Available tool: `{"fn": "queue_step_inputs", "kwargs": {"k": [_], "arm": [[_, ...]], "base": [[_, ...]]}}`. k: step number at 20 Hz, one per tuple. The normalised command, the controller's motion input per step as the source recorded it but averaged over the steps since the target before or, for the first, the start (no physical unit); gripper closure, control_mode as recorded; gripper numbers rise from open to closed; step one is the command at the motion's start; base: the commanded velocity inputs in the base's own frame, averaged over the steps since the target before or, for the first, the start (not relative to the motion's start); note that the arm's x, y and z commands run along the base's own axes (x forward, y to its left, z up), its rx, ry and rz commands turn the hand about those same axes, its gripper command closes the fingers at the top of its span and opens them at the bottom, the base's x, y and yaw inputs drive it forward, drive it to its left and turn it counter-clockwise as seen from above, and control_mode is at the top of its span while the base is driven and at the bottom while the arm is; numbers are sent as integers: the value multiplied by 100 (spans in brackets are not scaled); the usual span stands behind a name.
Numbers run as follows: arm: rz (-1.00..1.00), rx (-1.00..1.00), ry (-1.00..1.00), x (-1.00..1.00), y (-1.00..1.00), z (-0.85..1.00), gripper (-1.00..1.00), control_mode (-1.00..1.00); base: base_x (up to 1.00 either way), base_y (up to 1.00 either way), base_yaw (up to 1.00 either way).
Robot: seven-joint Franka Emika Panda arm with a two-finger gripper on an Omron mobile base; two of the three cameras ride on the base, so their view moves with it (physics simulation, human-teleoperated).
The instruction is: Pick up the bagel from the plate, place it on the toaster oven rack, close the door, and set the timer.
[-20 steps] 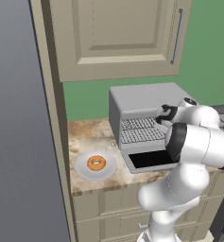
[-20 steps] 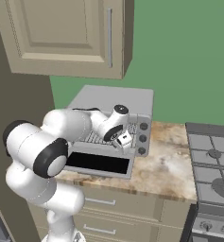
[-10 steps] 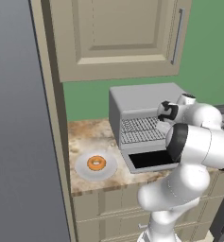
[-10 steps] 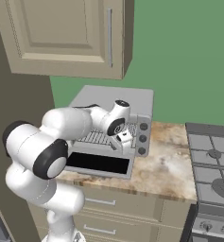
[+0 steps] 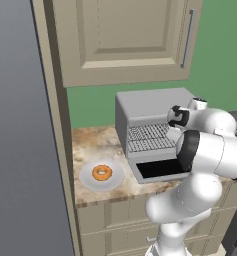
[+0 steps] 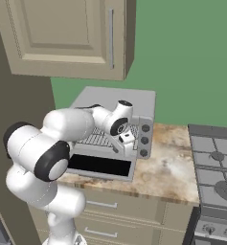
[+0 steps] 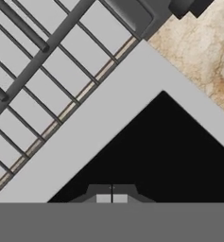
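Note:
The bagel [image 5: 102, 173], an orange-brown ring, lies in the middle of the pale plate [image 5: 90, 183] on the counter, left of the toaster oven. The oven's door [image 5: 159, 170] lies folded down flat, its dark glass [image 7: 151, 151] facing up. Inside, the silver wire rack [image 5: 149, 138] spans the cavity and carries nothing. My gripper [image 7: 112, 196] hangs above the front of the rack [image 7: 42, 80] and the door's hinge edge, pointing down. Its fingertips are pressed together with nothing between them. From the right base the gripper [image 6: 119, 147] sits just over the rack [image 6: 96, 139].
Dark knobs [image 6: 144, 141] run down the oven's right panel. A gas stove [image 6: 214, 167] stands to the right of the marbled counter [image 6: 167, 167]. A beige cabinet [image 5: 125, 40] hangs overhead, and a tall grey panel [image 5: 20, 150] borders the counter's left end.
The hand has shifted only slightly above the rack and the open door. The bagel stays on the plate.

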Motion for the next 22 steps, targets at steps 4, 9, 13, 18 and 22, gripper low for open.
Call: {"fn": "queue_step_inputs", "kwargs": {"k": [4,9,13,18,22], "arm": [[-3,-1,2,-100,-33,-100,100,-100],[-4,-2,3,-100,-33,-100,100,-100],[-4,-5,5,-100,-31,-100,100,-100],[-5,-7,6,-100,-29,-100,100,-100],[-7,-8,8,-100,-30,-100,100,-100]], "base": [[0,0,0],[0,0,0],[0,0,0],[0,0,0],[0,0,0]]}}
